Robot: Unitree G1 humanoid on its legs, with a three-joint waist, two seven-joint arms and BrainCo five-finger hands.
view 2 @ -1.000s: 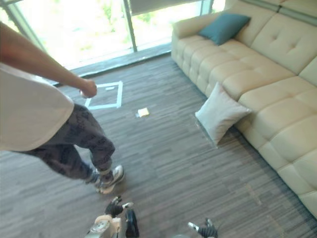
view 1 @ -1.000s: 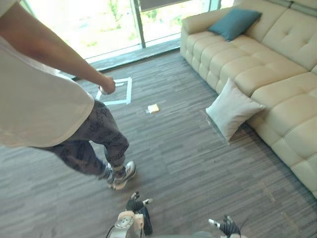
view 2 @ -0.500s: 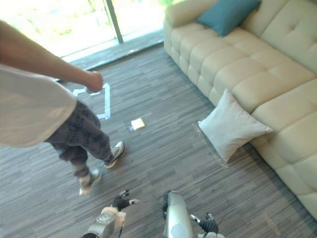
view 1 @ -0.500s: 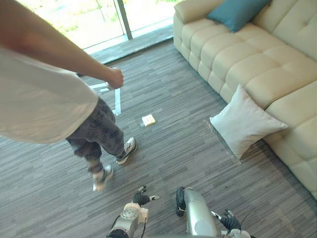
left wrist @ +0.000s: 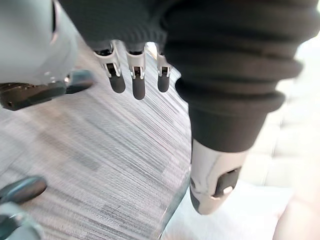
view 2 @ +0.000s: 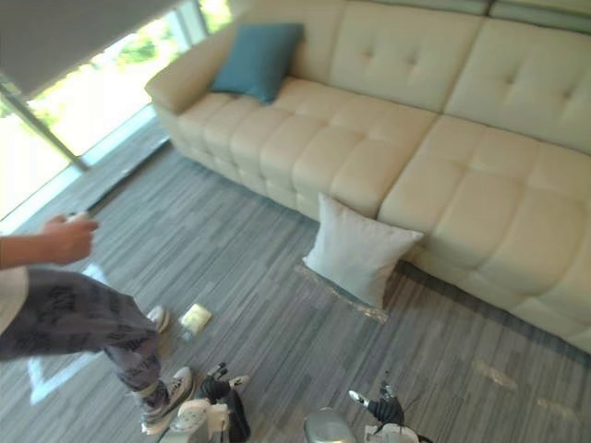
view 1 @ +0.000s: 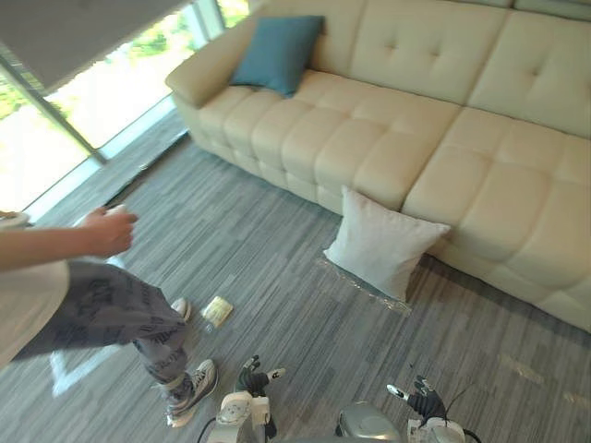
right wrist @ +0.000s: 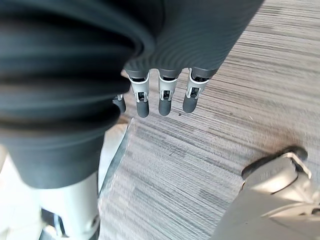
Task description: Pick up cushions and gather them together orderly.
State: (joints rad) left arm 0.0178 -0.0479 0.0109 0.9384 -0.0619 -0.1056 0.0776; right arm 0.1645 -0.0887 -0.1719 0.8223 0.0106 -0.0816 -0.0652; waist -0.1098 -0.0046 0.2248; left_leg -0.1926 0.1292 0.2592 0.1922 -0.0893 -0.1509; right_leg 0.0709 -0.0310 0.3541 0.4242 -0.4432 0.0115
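Two hands hang low at the near edge of the eye views, the left hand [view 1: 251, 378] and the right hand [view 1: 423, 404], both over the grey striped carpet [view 1: 277, 268] and touching nothing. In each wrist view the fingers [left wrist: 132, 75] [right wrist: 165, 97] hang straight and relaxed, nothing between them and the thumb. Just beyond the left hand a small pale yellow packet [view 1: 217, 311] lies flat on the carpet, and to its left a person [view 1: 111, 314] in patterned grey trousers and pale sneakers stands beside a white tape outline [view 1: 69, 369], one arm stretched out with the fist closed. Farther on, the white square cushion [view 1: 383, 245] stands on the floor on one edge, leaning against the front of the long cream tufted sofa [view 1: 416, 120], with a clear plastic sheet [view 1: 360, 281] on the carpet at its foot. The teal square cushion [view 1: 279, 51] is propped on the sofa's far left seat against the backrest, near the bright window [view 1: 83, 101]. Since half a second ago the camera has swung round: the sofa now runs across most of the top of the eye views, and the person has stepped closer to the packet. The wrist views add a pale edge past the fingers, too blurred to identify.
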